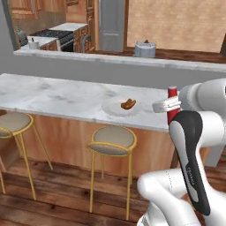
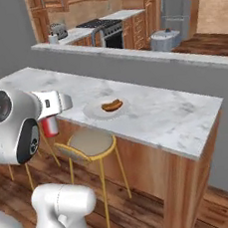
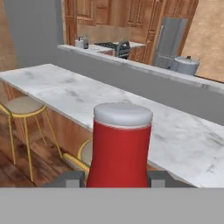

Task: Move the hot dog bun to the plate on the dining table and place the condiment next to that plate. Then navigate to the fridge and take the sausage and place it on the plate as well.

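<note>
On the dining table [image 1: 53, 97], a long slab of white, grey-veined marble over a plain wood base, the shallow round off-white plate [image 1: 110, 108] lies near the front edge with the small orange-brown hot dog bun [image 1: 128, 104] resting on it. Just to the plate's right in the left base view, held in the air at about table height, is the condiment [image 3: 120, 151], a smooth red bottle with a white cap; the gripper [image 3: 118, 179] is clamped on it, one dark finger tip [image 3: 70, 179] on each side of the bottle's body. From the left base view the robot's own white and dark forearm covers much of the bottle, so whether it hangs over the marble or just short of the edge cannot be told. Two round stools [image 1: 112, 140] with beige cushioned seats and thin yellow metal legs stand against the table's wood front, on a dark plank floor. Behind the table runs a grey half wall with a pale ledge, beyond which a rounded metal pot [image 2: 165, 40] sits. Beyond it are wooden cabinets, a steel oven range [image 2: 102, 32] and a tall grey fridge [image 3: 170, 37].
</note>
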{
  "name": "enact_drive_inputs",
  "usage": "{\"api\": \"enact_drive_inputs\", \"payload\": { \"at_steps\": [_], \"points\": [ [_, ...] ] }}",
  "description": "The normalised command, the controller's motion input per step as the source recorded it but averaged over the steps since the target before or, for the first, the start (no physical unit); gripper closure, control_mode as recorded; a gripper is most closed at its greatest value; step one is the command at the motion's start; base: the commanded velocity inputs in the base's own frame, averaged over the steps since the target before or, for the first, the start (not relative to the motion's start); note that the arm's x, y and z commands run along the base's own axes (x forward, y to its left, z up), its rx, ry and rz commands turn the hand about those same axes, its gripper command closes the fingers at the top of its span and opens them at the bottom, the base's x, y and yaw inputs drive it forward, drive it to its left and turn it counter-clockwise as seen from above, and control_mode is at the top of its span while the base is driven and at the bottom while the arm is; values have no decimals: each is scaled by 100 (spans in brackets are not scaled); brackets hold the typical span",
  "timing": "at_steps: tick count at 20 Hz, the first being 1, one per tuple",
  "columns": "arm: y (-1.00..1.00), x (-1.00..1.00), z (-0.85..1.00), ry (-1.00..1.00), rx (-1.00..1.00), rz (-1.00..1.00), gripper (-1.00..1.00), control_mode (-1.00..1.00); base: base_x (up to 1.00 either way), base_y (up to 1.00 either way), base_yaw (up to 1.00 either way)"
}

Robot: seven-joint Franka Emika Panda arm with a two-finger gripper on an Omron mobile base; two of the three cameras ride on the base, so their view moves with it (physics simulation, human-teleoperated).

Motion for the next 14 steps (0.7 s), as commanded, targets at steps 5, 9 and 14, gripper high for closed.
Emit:
{"api": "enact_drive_inputs", "payload": {
  "at_steps": [5,9,14],
  "points": [
    [0,0,0,0,0,0,100,100,23,86,-56],
    [0,0,0,0,0,0,100,100,16,88,-51],
    [0,0,0,0,0,0,100,100,53,82,-40]
  ]
}}
